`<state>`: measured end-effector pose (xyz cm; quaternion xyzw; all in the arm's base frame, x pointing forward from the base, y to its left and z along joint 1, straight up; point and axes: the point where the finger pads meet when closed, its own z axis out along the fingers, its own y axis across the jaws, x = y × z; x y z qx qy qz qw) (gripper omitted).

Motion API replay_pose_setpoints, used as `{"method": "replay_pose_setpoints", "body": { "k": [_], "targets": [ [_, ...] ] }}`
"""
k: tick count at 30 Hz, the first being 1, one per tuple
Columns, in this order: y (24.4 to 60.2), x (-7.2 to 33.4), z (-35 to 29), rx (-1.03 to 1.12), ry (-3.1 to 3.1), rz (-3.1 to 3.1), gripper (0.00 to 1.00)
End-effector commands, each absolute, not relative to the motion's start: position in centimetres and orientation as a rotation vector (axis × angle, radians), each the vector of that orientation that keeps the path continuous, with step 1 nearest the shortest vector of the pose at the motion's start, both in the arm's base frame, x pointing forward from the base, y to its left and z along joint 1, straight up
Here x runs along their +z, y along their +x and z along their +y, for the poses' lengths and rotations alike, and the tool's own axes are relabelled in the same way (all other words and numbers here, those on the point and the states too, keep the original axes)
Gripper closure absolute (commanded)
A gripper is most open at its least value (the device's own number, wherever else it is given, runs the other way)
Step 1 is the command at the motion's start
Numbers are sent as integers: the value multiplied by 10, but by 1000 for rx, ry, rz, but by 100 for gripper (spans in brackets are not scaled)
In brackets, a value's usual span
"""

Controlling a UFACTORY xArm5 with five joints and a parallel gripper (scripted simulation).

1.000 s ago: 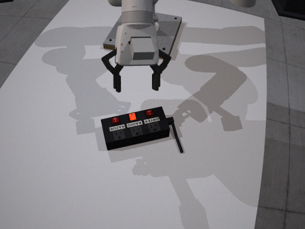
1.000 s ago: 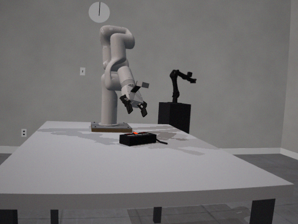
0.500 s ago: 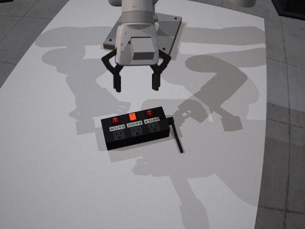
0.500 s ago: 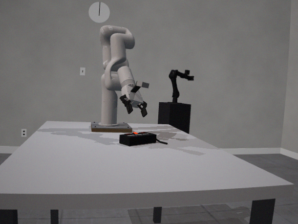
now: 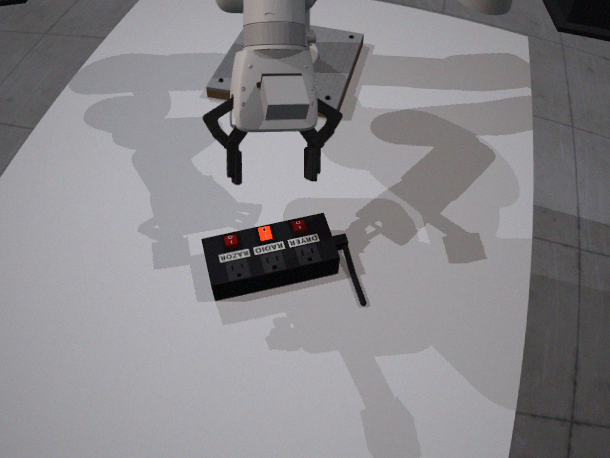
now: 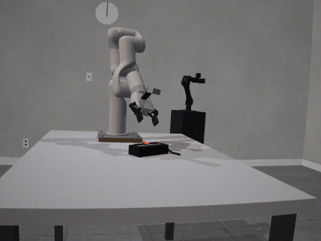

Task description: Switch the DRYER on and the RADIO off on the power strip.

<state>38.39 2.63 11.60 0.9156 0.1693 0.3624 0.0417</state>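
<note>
A black power strip [image 5: 270, 256] lies flat on the white table, right way up, with a short black cord [image 5: 352, 267] at its right end. It has three red rocker switches along its far edge. The RAZOR switch [image 5: 230, 240] is dark red. The RADIO switch [image 5: 264, 233] glows bright orange. The DRYER switch [image 5: 299, 226] is dark red. My gripper [image 5: 273, 170] is open and empty. It hangs well above the table, behind the strip, roughly over its far edge. In the side view the gripper [image 6: 147, 119] is clearly above the strip [image 6: 148, 149].
The arm's base plate [image 5: 290, 65] is bolted to the table behind the strip. A second small black arm [image 6: 190, 89] stands on a black pedestal [image 6: 188, 124] beyond the table's far right edge.
</note>
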Motion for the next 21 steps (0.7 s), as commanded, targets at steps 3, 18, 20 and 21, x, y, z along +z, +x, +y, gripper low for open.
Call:
{"method": "replay_pose_setpoints", "body": {
  "k": [3,18,20,21],
  "targets": [
    [385,117,26,1113,2801,518,0],
    [386,117,27,1104,2800,529,0],
    [390,115,27,1074,2798,565,0],
    [393,114,27,1049,2796,594,0]
  ]
}}
